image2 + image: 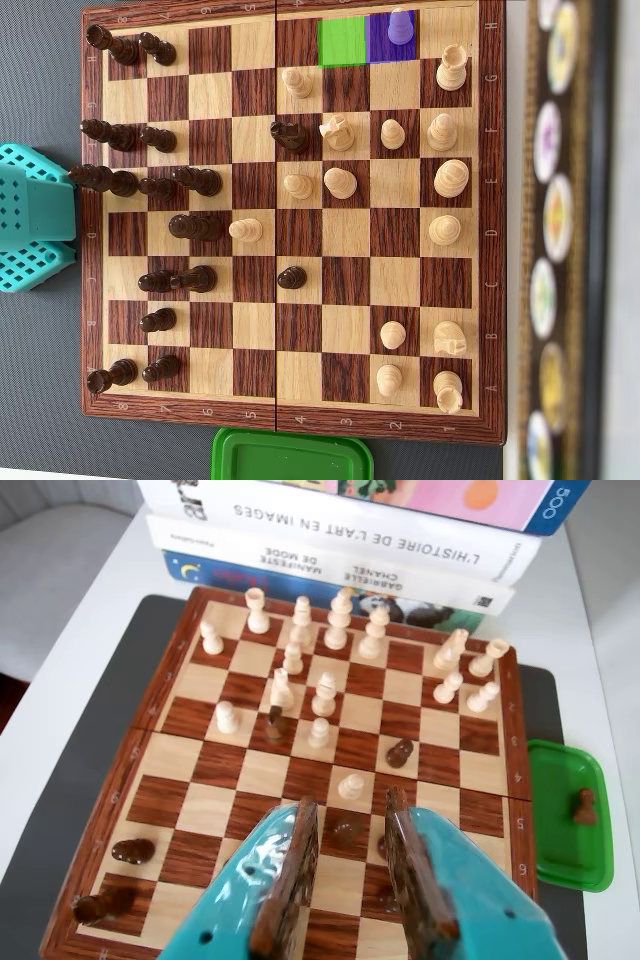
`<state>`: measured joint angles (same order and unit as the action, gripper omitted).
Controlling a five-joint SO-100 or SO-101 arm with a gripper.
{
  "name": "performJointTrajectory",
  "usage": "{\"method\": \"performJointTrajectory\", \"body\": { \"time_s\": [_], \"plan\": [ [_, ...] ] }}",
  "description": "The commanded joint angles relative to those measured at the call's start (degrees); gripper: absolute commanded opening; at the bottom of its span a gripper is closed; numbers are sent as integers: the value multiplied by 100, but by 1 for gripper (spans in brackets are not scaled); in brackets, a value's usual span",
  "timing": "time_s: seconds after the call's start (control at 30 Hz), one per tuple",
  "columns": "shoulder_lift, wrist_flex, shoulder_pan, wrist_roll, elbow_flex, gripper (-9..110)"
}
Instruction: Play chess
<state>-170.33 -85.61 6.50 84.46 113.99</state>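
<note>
The teal claw (350, 825) hangs with jaws apart, empty, over the near dark ranks of the chessboard (150, 720). A purple-tinted light pawn (400, 25) stands in the overhead view's top row: small, light, rigid, smooth wood, best pinched at its narrow neck.

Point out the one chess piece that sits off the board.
It is the dark wooden pawn lying in the green plastic tray at the board's right edge in the wrist view. Every other piece stands on the wooden chessboard.
</note>
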Motion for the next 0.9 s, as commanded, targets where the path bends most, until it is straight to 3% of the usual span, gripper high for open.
{"method": "performJointTrajectory", "body": {
  "time_s": [0.0, 0.47, 0.87],
  "plan": [
    [756, -70, 334, 9, -466, 11],
    [3208, -53, 1178, 44, -914, 11],
    [6240, -79, 1151, 53, -2716, 12]
  ]
}}
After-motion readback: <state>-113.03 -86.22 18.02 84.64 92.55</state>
